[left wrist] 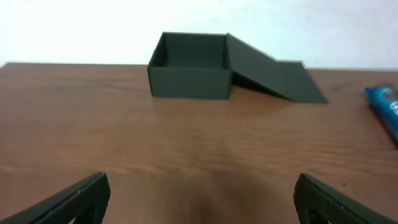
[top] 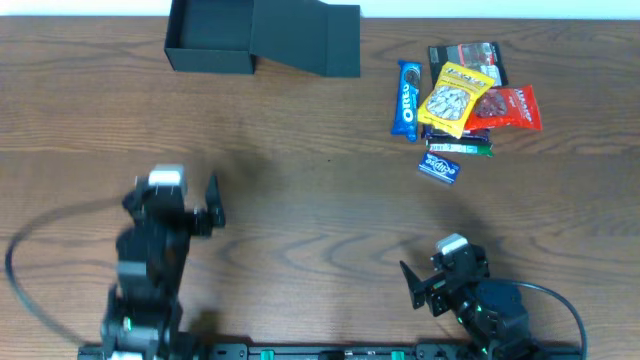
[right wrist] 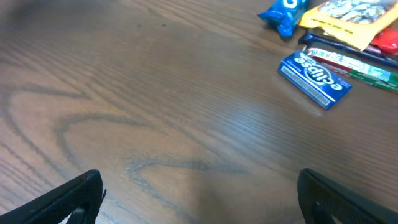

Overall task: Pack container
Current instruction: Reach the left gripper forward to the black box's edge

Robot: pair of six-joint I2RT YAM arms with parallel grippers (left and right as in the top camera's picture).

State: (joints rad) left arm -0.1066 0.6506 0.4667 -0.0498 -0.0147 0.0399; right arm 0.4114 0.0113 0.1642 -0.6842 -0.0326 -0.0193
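The matte black, shallow cardboard container (top: 210, 35) sits at the far edge of the brown wooden bench (top: 320, 220), on the left side. Its attached flap lid (top: 310, 40) is thrown open and slopes down to its right. From above and from the left wrist view, its inside looks empty.

Well apart from it, to the right, lies a loose heap of snacks:
- a blue Oreo packet (top: 407, 100)
- a yellow nut pouch (top: 455, 98) lying over other packets
- a red pouch (top: 512, 108)
- a dark packet (top: 468, 55) behind them
- a small blue Eclipse gum box (top: 438, 167) just in front of the heap

The left hand (left wrist: 202, 186) hovers well above bare bench, facing the container, with its jaws spread wide and nothing in them. The right hand (right wrist: 200, 186) is near the front edge, equally wide and empty, with the gum box ahead of it.

Packing appears not to have begun, so this looks like the opening step of fetching a first item. The next move probably falls to the left hand, reaching towards the container. The right hand would later reach forward, settle over one packet without dragging its neighbours, close on it, and carry it across to the open container.
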